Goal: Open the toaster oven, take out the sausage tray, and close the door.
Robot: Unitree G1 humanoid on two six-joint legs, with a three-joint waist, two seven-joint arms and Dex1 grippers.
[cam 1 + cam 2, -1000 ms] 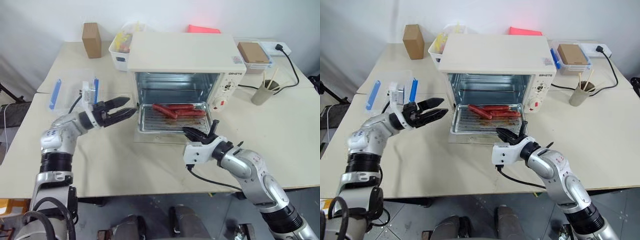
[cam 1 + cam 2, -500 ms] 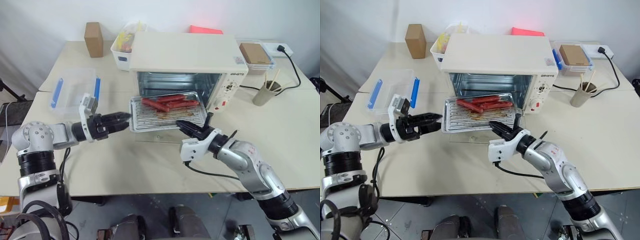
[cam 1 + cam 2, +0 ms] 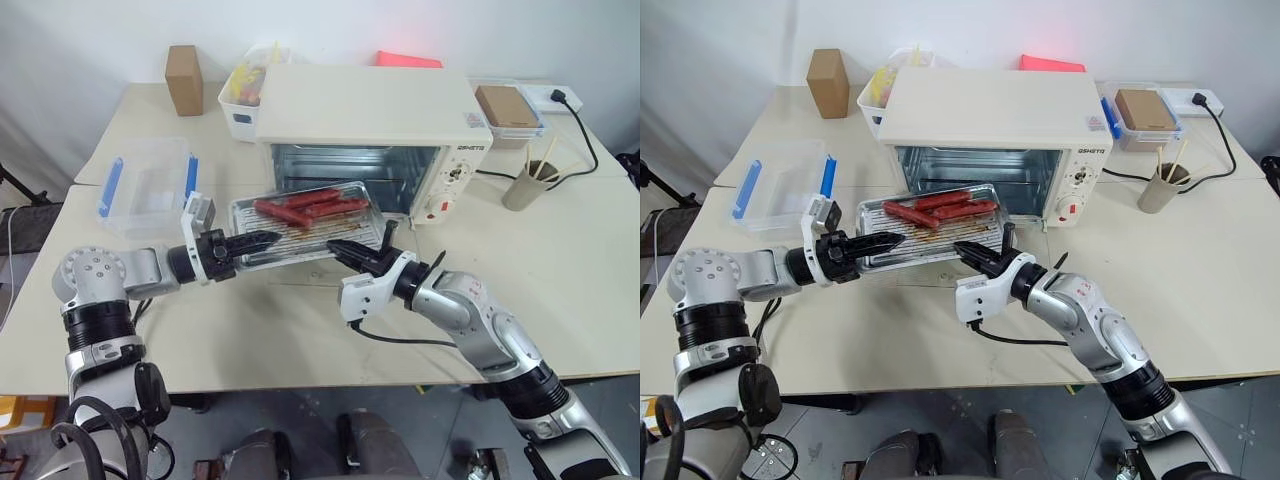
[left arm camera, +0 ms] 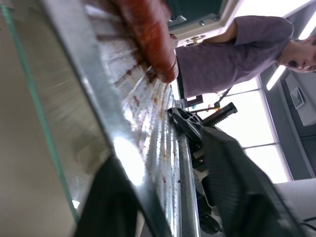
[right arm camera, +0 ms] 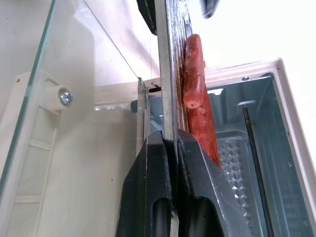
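You have the sausage tray (image 3: 300,224) out in front of the toaster oven (image 3: 375,140), held above the lowered glass door (image 3: 318,268), with its far right corner near the oven mouth. Your right tool (image 3: 343,249) is clamped on the tray's near rim; the right wrist view shows both fingers (image 5: 153,197) pinched together on the metal edge. Your left tool (image 3: 262,239) sits at the tray's near left corner, and the left wrist view shows 1 finger on each side of the rim, closing on it.

That same left wrist view also picks up a person in a purple shirt (image 4: 232,54) beyond the oven.

The desk (image 3: 250,320) is bare in front of the door, on both the near left and the near right. To the left lies a clear box with blue clips (image 3: 148,185). Behind the oven stand a white bin (image 3: 240,100) and a brown box (image 3: 184,79). To the right is a cup of sticks (image 3: 525,183) with a black cable (image 3: 590,140) behind it.
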